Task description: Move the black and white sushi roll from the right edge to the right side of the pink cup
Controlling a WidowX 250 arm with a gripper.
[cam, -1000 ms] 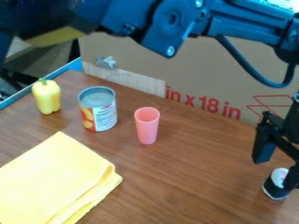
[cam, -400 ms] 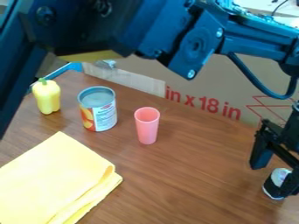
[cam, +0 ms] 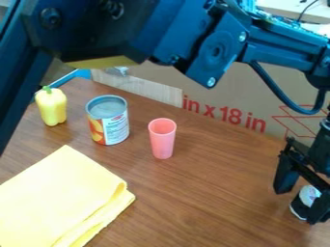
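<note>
The gripper hangs low at the right edge, its fingers spread apart. A small black object with a white label is on the table between the two fingers, partly covered by the right one; whether they touch it I cannot tell. Left of centre, a pink cup stands upright. Beside it is an open-topped metal can with a fruit label, and further left a yellow pepper. A folded yellow cloth lies at the lower left.
The wooden table is backed by a cardboard box wall with red print. A blue edge runs along the upper left. The arm's links span the top of the view, above the can and cup.
The gripper has come down around the small black object, its fingers still apart. The upper arm links have shifted right and down. The objects on the table have stayed put.
</note>
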